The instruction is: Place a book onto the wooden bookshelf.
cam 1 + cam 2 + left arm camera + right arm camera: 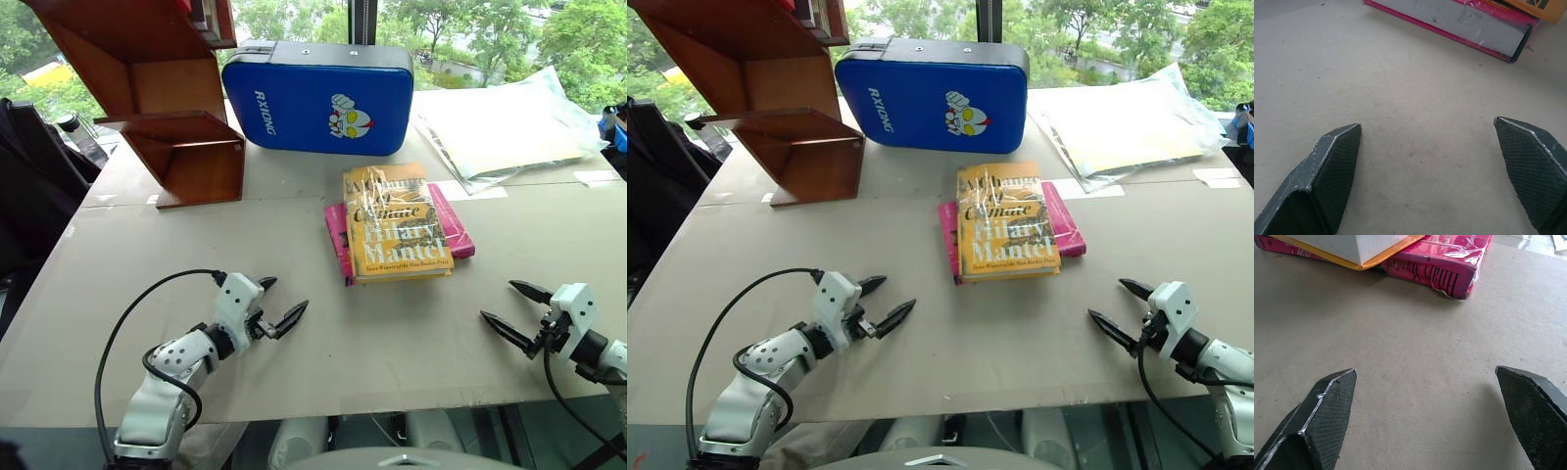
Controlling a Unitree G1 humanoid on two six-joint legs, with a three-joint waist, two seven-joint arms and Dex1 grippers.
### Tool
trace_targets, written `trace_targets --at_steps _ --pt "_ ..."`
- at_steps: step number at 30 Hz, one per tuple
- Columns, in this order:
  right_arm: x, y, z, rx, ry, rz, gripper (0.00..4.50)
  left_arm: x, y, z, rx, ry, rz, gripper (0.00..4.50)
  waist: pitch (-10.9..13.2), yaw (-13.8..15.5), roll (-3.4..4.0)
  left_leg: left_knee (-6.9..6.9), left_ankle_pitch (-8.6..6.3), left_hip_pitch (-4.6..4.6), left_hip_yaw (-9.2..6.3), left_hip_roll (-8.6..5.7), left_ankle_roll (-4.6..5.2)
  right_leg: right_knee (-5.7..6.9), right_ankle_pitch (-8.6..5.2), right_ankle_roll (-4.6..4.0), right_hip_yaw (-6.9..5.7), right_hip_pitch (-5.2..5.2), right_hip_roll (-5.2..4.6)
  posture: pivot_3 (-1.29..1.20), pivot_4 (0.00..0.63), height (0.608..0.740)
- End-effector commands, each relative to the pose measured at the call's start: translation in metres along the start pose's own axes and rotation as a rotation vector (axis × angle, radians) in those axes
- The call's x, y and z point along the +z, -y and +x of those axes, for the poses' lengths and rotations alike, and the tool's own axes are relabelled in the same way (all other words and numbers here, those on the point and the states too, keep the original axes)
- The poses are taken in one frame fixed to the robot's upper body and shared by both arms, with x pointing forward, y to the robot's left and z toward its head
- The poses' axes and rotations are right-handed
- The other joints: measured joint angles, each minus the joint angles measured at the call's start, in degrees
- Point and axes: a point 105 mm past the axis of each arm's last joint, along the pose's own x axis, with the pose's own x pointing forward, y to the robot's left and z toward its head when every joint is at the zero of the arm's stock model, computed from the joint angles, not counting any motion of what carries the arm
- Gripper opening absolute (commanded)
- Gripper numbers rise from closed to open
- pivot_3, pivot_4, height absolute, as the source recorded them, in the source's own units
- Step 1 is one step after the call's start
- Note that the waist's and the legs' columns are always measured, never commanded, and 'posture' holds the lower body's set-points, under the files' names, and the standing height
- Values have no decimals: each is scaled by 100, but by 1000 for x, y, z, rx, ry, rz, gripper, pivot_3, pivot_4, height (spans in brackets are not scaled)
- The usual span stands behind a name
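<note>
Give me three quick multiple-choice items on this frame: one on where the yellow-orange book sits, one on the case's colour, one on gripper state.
1. Where is the yellow-orange book?
A. inside the wooden bookshelf
B. flat on top of the magenta-pink book
C. leaning against the padded case

2. What colour is the padded case?
A. blue
B. green
C. grey

3. How do the two grippers stand?
A. both shut on the book
B. left shut, right open
C. both open, holding nothing

Key:
1 B, its cover lies face up across the pink book, whose edges stick out on both sides.
2 A, the case behind the books is blue with a black rim.
3 C, the left gripper and right gripper have jaws spread over the bare table, short of the books.
</note>
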Motion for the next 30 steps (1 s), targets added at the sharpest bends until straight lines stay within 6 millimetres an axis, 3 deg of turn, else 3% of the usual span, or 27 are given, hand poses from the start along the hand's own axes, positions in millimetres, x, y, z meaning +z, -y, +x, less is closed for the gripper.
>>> trace_targets --at_steps 1,24,30 --pt "13 9 -3 -18 35 -36 4500 -17 0 -5 8 -49 -38 4462 1 -4 -1 0 0 0 0 0 0 0 0 0 0 0 0 0 150 740" --pt "18 17 0 -5 45 -57 4500 -15 2 -11 8 -20 -53 4462 14 -23 -22 -11 -5 -10 9 8 6 -17 0 0 3 -12 4 0 150 740" --pt "53 61 11 -217 111 -99 4500 10 -6 -14 -67 -6 -9 4462 23 -67 -30 -11 -5 -15 12 8 6 -17 0 -1 3 -19 7 0 150 740"
